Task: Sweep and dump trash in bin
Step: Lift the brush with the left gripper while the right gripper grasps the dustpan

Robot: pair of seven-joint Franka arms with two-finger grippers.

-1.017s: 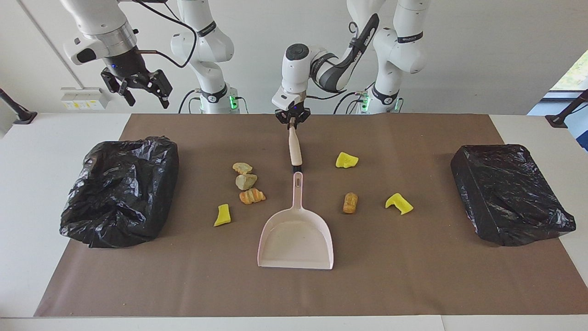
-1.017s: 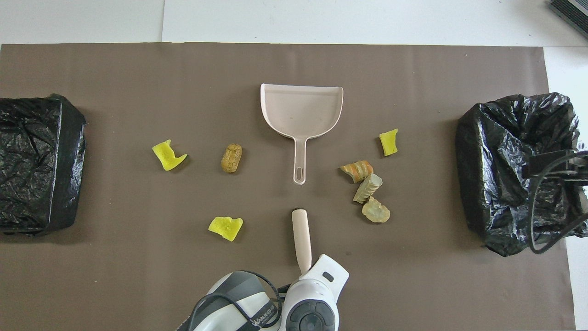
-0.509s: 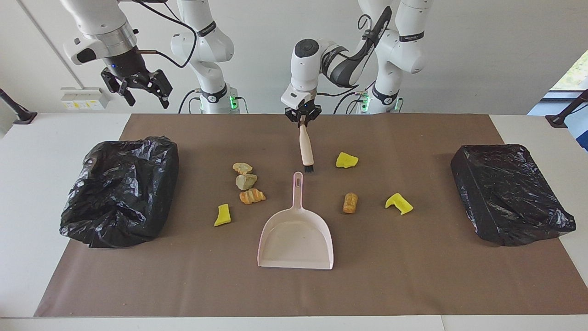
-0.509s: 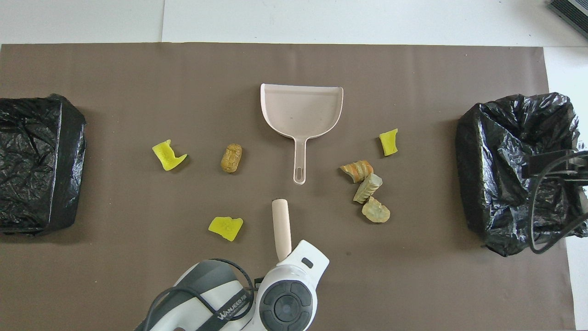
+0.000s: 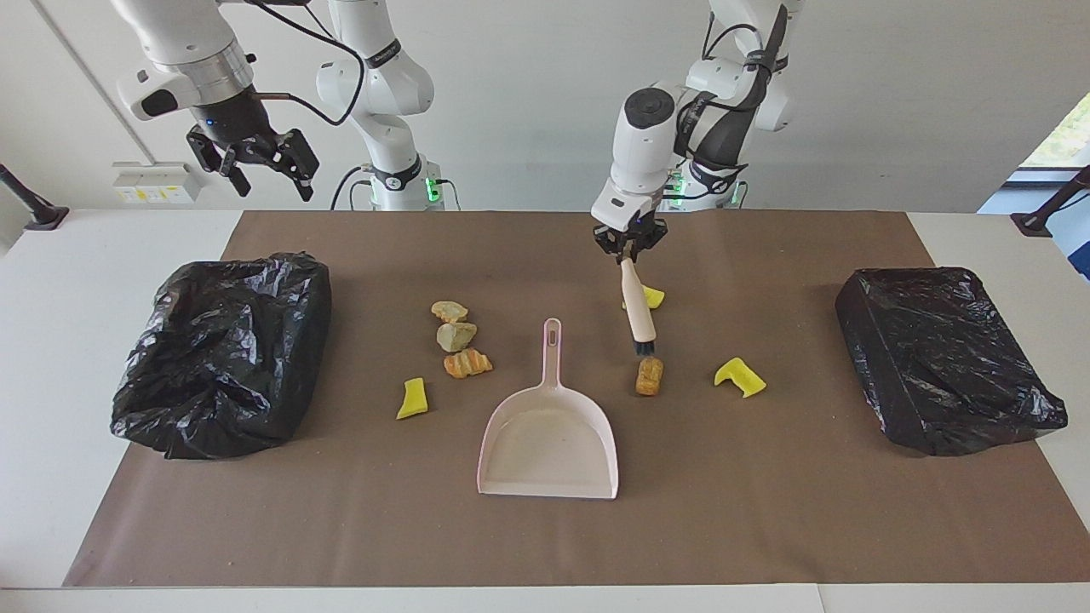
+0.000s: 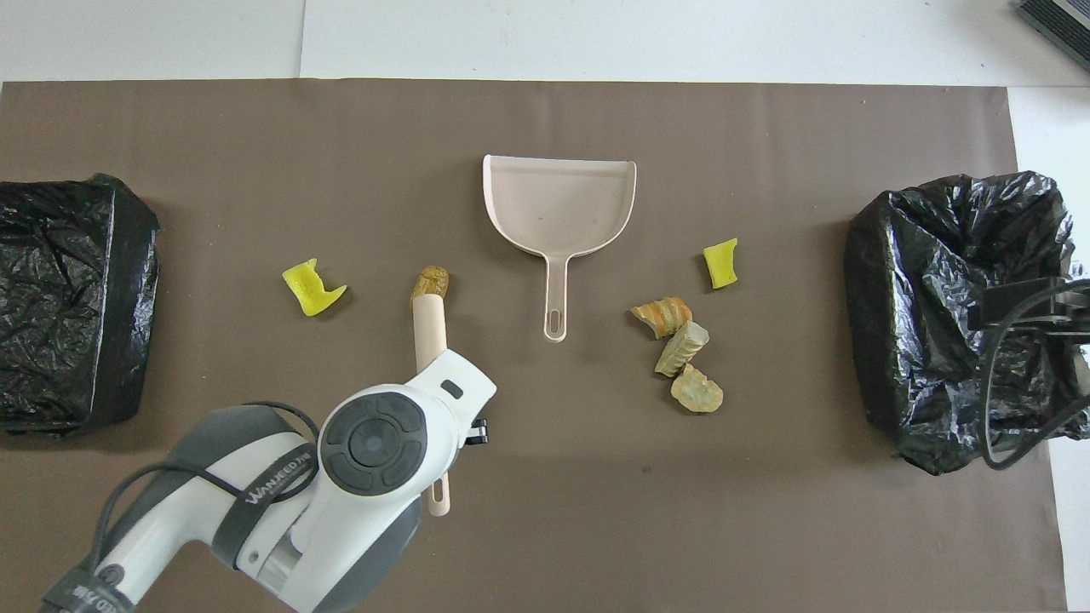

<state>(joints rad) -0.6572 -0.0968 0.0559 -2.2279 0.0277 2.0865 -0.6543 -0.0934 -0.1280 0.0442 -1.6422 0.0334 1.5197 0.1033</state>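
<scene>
Facing view: brush gripped, sweeping not begun

Facing view, running left to right: right gripper (image 5: 260,164) is hanging over the lined bin (image 5: 223,353), fingers apart. Trash (image 5: 460,337) is lying scattered on the worktop; the dustpan (image 5: 549,434) is sitting empty. Left gripper (image 5: 629,248) is clamping the brush (image 5: 637,311), bristles just above the brown lump (image 5: 649,375). Overhead, that arm is hiding one yellow piece (everything remains to sweep).
</scene>
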